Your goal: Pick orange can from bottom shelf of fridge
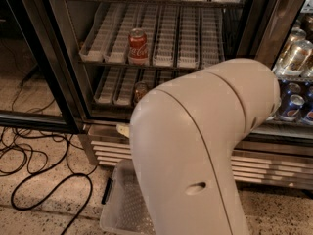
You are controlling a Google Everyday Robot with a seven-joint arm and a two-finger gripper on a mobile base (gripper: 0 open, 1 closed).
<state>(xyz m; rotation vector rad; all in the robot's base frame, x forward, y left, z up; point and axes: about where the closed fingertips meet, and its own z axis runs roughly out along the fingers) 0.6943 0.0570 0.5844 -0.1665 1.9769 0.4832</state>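
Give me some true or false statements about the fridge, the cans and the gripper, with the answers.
1. The orange can stands on the bottom shelf. True.
2. The red can shares that shelf. False: it stands one shelf higher.
3. The gripper is at the orange can. False: it is lower, by the fridge base, mostly hidden behind the arm.
4. A clear tray lies on the floor before the fridge. True.
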